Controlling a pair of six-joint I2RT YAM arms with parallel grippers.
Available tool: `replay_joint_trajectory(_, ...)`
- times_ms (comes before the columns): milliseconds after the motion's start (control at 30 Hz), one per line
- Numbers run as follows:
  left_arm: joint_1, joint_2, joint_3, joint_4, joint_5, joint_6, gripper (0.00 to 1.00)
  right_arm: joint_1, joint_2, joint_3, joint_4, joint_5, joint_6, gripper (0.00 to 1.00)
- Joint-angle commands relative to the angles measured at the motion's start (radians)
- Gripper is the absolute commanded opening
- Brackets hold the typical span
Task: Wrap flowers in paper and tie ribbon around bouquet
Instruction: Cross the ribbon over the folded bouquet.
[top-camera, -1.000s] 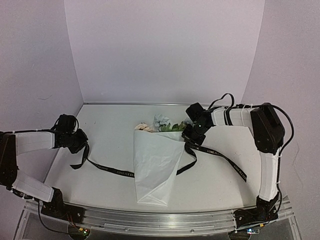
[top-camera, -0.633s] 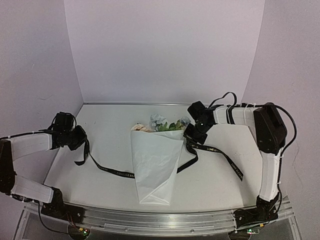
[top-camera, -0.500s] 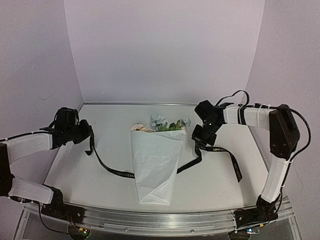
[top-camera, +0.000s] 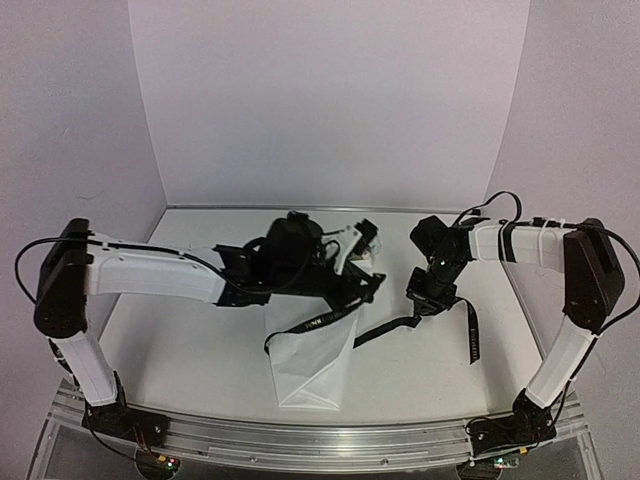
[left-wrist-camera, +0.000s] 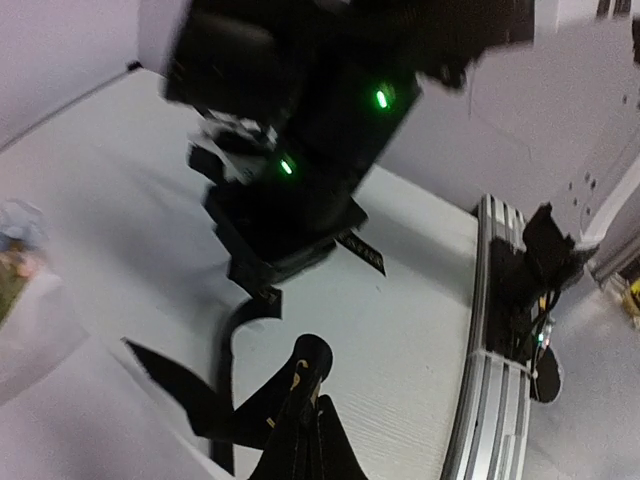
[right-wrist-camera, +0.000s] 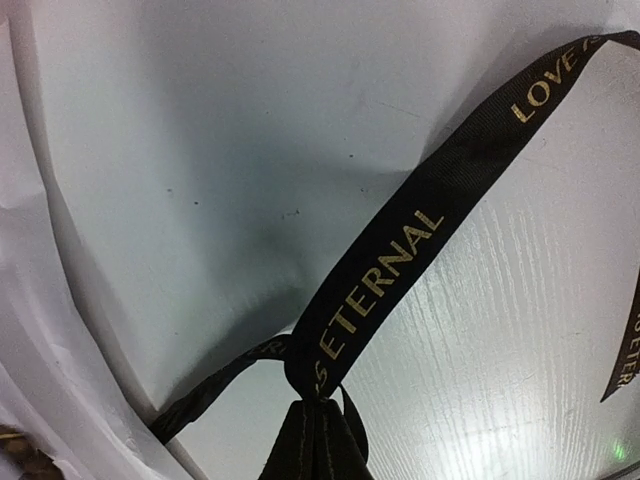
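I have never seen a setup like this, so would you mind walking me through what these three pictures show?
These are two robot arms bolted at the near edge of a table. The wide picture comes from a fixed camera above and behind them. The other two come from small cameras on each wrist, looking along that arm's own fingers. On the table lies a bouquet, a white cone. The left gripper reaches across it, and the right gripper is just beside it. Both are shut on a black ribbon with pale lettering, which crosses over the bouquet.
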Motion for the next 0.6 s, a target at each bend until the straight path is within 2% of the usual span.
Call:
replay_joint_trajectory(0,-0.057,0.151,0.120,-0.141,0.034,0.159,0.00,-0.027,-0.006,-0.015,0.012,-0.029,0.006,0.00)
replay_joint_trajectory(333,-0.102,0.323,0.287,-0.246,0.015,0.269,0.00,-0.071,0.078,0.090,0.016,-0.119,-0.003,0.00)
replay_joint_trajectory(500,-0.089,0.370,0.348,-0.202,-0.031,0.295,0.00,-0.071,0.091,0.175,0.003,-0.128,-0.024,0.00)
replay_joint_trajectory(567,-0.064,0.399,0.382,-0.207,-0.003,0.289,0.00,-0.071,0.093,0.220,-0.019,-0.130,-0.037,0.00)
